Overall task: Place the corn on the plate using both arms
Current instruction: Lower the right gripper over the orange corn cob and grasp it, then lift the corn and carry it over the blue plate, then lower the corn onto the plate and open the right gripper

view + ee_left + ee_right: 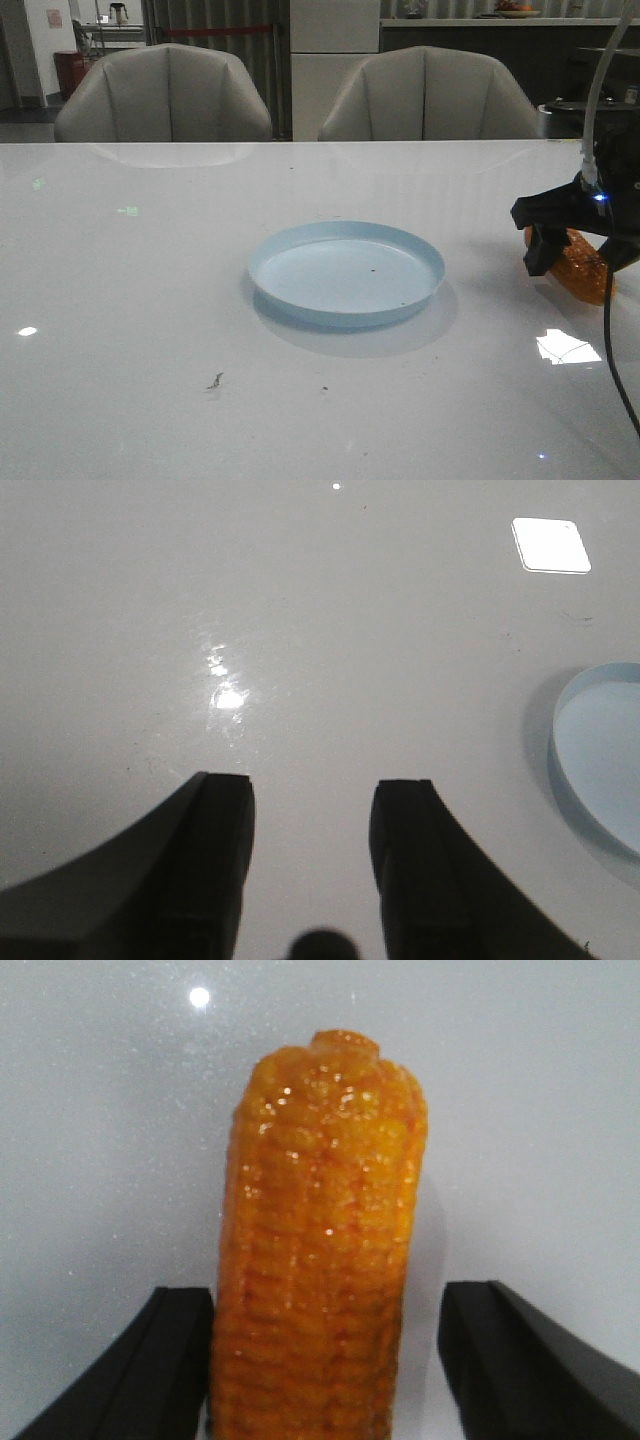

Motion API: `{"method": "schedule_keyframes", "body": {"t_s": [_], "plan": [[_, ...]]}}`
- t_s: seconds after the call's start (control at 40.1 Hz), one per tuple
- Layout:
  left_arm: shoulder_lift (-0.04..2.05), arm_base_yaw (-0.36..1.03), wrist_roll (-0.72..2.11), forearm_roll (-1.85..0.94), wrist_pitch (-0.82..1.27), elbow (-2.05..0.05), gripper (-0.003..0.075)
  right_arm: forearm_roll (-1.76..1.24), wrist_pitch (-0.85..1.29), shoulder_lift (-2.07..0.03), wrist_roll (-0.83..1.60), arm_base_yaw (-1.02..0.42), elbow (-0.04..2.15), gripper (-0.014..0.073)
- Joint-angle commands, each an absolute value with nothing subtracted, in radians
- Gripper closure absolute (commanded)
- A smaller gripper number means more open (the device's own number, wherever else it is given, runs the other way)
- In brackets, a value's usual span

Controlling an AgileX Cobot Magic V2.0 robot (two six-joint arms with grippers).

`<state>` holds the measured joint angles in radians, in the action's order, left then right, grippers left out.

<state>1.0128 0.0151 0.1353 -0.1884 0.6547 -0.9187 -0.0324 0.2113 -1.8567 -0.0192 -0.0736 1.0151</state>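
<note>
No writing seen | corn [320,1250] glossy orange, bumpy, right of plate [345,272] | right claw [580,250] apart, straddling corn | left claw [312,830] apart over table [130,330]

The right claw [578,243] hides much of the corn [583,265]; front view's right edge cuts the arm, so contact perhaps can't be judged.

Bare table [150,300] lay between plate [346,272] and corn [583,262]; a gap, perhaps, remained beside one finger [520,1360].
</note>
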Motion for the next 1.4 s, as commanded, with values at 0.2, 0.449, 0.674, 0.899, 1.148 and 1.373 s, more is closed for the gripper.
{"method": "schedule_keyframes", "body": {"t_s": [0.2, 0.449, 0.674, 0.899, 1.148, 1.373], "plan": [[0.994, 0.014, 0.133, -0.207, 0.576, -0.947, 0.0353, -0.025, 0.163, -1.810, -0.008, -0.076, 1.101, 0.0403], [0.994, 0.014, 0.133, -0.209, 0.552, -0.947, 0.0353, -0.025, 0.263, -1.808, -0.008, -0.137, 1.329, 0.0419], [0.994, 0.014, 0.133, -0.229, 0.522, -0.947, 0.0353, -0.024, 0.284, -1.808, -0.008, -0.279, 1.471, 0.0419], [0.994, 0.014, 0.133, -0.229, 0.522, -0.947, 0.0353, -0.024, 0.355, -1.822, -0.008, -0.435, 1.479, 0.0419], [0.994, 0.014, 0.133, -0.229, 0.522, -0.947, 0.0353, -0.024, 0.446, -1.903, -0.008, -0.505, 1.477, 0.0419], [0.994, 0.014, 0.133, -0.229, 0.522, -0.947, 0.0353, -0.024, 0.456, -1.981, -0.008, -0.506, 1.477, 0.0418]]}}
